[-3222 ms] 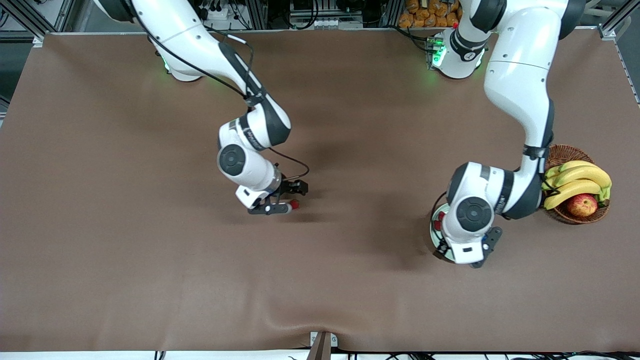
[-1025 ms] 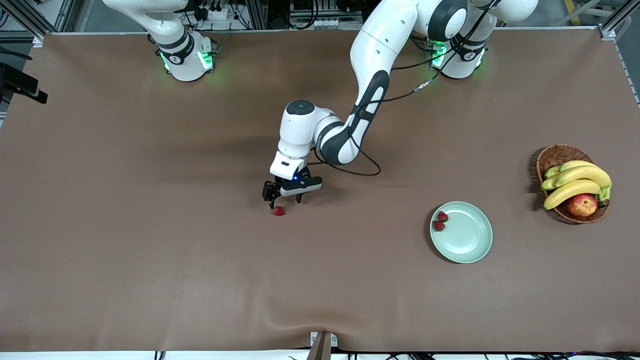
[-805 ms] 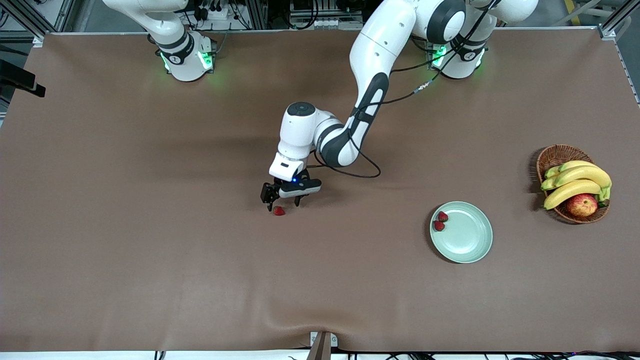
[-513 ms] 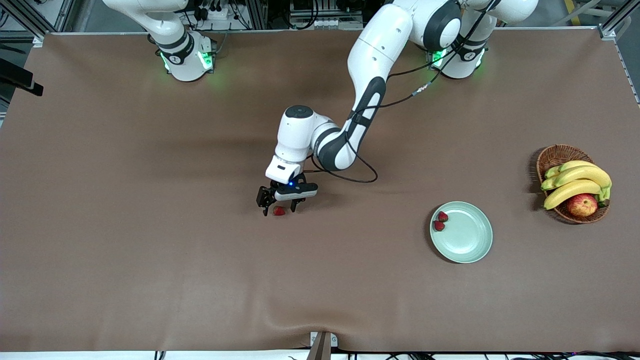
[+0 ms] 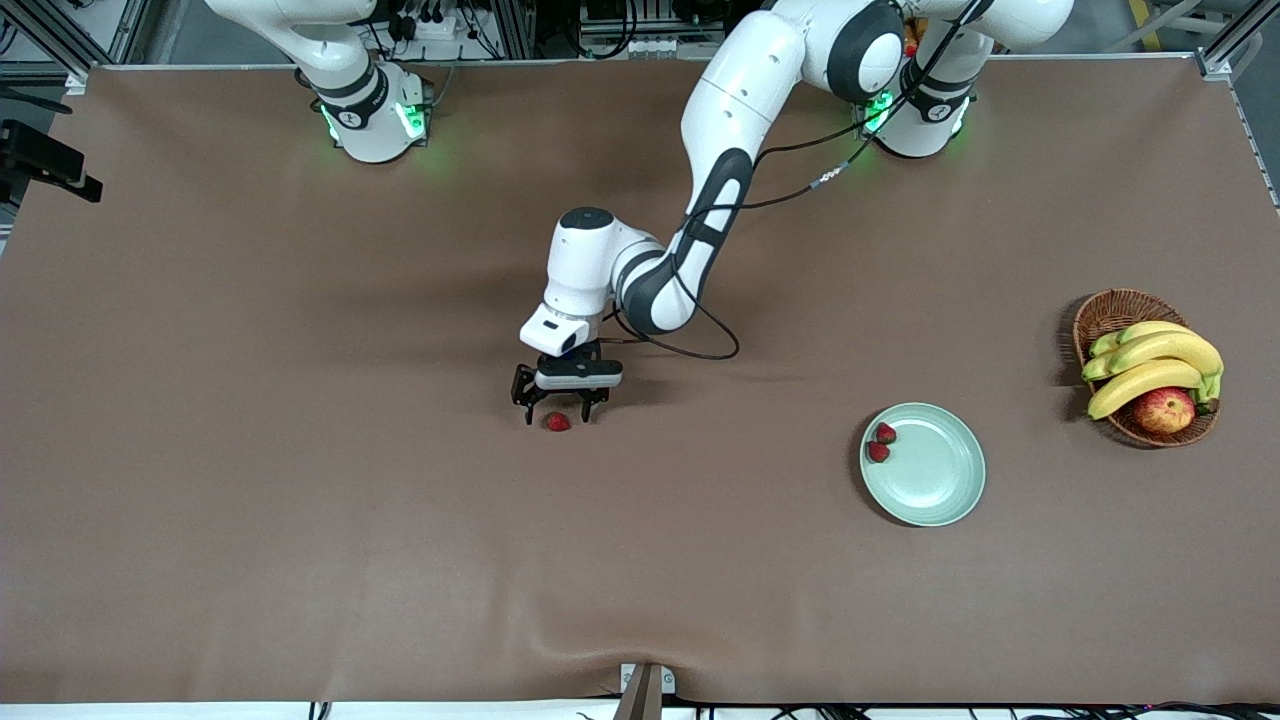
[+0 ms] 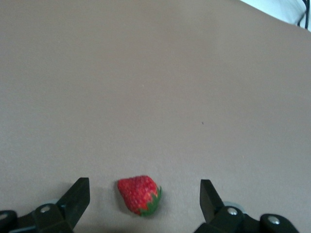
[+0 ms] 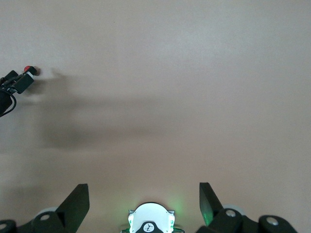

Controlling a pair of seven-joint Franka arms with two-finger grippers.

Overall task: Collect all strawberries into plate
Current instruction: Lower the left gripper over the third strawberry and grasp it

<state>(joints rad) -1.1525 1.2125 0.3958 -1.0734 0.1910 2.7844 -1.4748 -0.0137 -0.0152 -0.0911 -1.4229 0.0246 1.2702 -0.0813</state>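
Two strawberries (image 5: 882,442) already on plate (image 5: 935,478) near its ten o'clock rim, third strawberry (image 5: 558,422) bracketed on table by left gripper (image 5: 556,411) — spread wide, likely needing descent then closing — right gripper (image 7: 144,196) parked, likewise spread.

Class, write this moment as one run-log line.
left gripper: open around loose strawberry | right gripper: open, waiting | plate: two strawberries

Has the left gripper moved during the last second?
Yes. The left gripper has swung round the lone strawberry, open fingers now straddling it; the berry lies unmoved.
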